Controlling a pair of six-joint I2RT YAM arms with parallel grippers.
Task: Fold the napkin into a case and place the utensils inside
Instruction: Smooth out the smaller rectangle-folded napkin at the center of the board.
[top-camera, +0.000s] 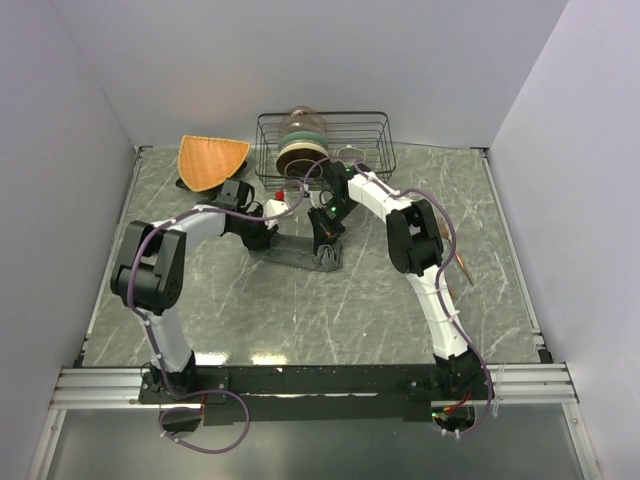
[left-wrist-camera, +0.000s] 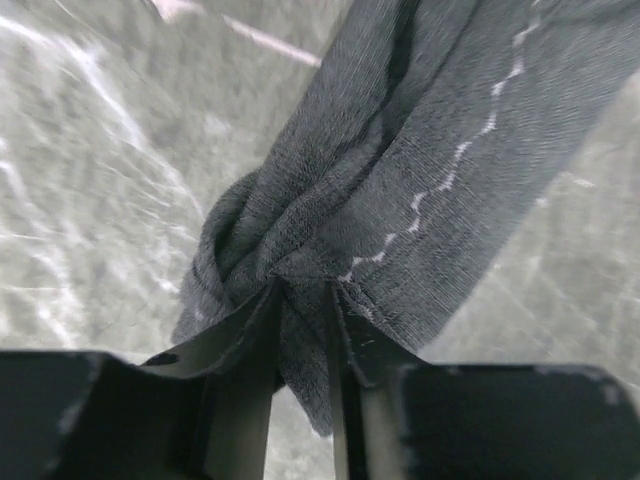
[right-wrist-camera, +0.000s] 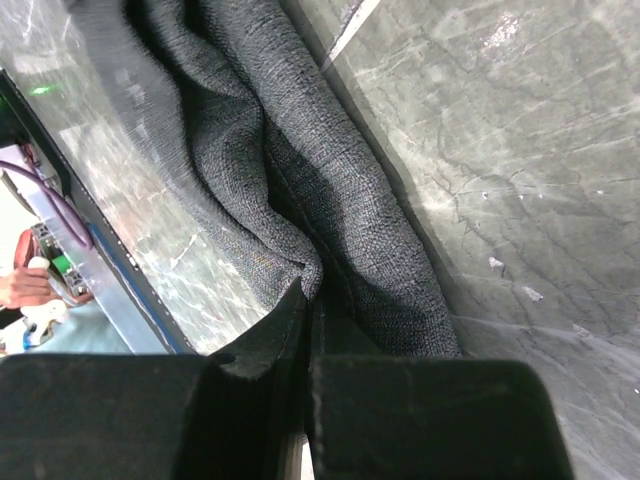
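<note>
Bunched dark grey napkin (left-wrist-camera: 420, 190) in left gripper (left-wrist-camera: 305, 300), marbled table (left-wrist-camera: 90, 180) beneath

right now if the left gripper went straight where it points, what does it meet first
The napkin: its bunched folds are pinched in the left gripper. Behind it, probably the table; depth is unclear.

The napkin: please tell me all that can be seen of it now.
The napkin is dark grey woven cloth with a pale wavy stitch line, gathered into a long narrow strip on the marbled table before the wire rack. The left gripper pinches one bunched end, the right gripper an edge near the other.
</note>
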